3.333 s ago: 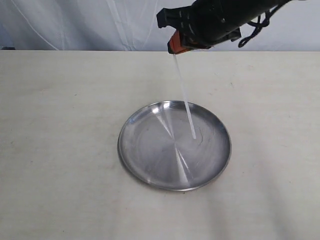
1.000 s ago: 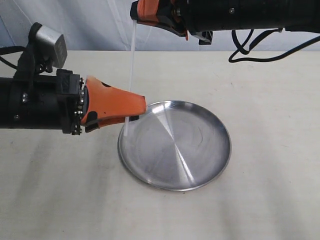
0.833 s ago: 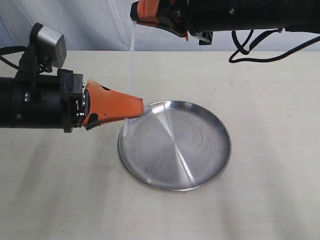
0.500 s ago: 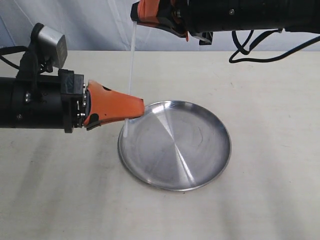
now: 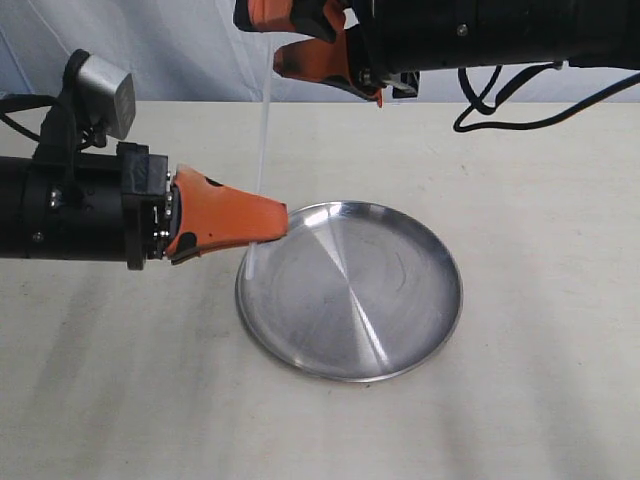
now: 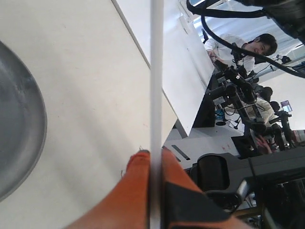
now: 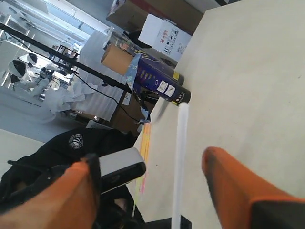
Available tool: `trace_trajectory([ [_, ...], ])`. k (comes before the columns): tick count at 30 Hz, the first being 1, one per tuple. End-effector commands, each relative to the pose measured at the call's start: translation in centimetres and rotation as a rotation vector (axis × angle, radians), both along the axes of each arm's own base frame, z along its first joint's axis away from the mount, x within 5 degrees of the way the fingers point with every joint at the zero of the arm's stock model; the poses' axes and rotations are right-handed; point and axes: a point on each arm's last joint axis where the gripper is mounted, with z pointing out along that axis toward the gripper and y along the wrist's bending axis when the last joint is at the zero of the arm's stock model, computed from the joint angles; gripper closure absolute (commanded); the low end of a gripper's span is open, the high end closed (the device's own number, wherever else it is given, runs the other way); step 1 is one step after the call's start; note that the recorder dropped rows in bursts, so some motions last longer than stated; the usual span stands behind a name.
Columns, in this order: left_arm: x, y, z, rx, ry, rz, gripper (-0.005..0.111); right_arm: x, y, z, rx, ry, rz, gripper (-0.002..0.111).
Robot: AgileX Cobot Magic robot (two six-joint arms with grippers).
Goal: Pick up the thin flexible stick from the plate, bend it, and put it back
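The thin translucent stick (image 5: 263,140) stands nearly upright over the left rim of the shiny round plate (image 5: 420,330). My left gripper (image 5: 270,232) is shut on the stick's lower part, with a short end poking out below toward the plate rim. In the left wrist view the stick (image 6: 156,71) runs straight out from between the closed orange fingers (image 6: 135,191), with the plate (image 6: 19,138) off to one side. My right gripper (image 5: 272,42) is up at the stick's top end, open, one finger on each side. The right wrist view shows the stick (image 7: 180,157) free between spread fingers (image 7: 228,186).
The plate lies on a wide beige table (image 5: 540,200) with a pale curtain behind. Both black arm bodies hang over the table, the left one (image 5: 70,205) low at the left, the right one (image 5: 480,35) high at the back.
My right gripper has opened and let go of the stick's top end. The left gripper keeps its grip low on the stick, which has stayed nearly upright.
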Motion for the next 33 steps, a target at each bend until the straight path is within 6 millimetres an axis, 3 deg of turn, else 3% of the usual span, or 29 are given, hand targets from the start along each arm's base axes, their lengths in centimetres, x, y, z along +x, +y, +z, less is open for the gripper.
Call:
trace_trajectory([
  [1, -0.2, -0.2, 0.3, -0.023, -0.002, -0.022, 0.106, 0.4, 0.2, -1.1, -0.026, 0.026, 0.011, 0.048],
  [6, -0.2, -0.2, 0.2, -0.013, -0.003, -0.030, 0.106, 0.8, 0.3, -1.9, -0.041, 0.046, 0.009, 0.050],
  [9, -0.3, -0.2, 0.2, -0.012, -0.004, -0.031, 0.106, 1.0, 0.4, -2.4, -0.046, 0.058, 0.011, 0.065],
  [15, -0.3, -0.2, 0.2, -0.013, -0.004, -0.033, 0.106, 1.1, 0.5, -3.0, -0.072, 0.061, 0.031, 0.107],
  [16, -0.3, -0.2, 0.2, -0.016, -0.004, -0.037, 0.106, 1.1, 0.5, -3.0, -0.078, 0.057, 0.034, 0.109],
  [33, -0.2, -0.1, 0.0, -0.030, 0.143, 0.010, 0.106, 1.0, 0.1, -4.1, -0.250, -0.073, 0.087, 0.109],
])
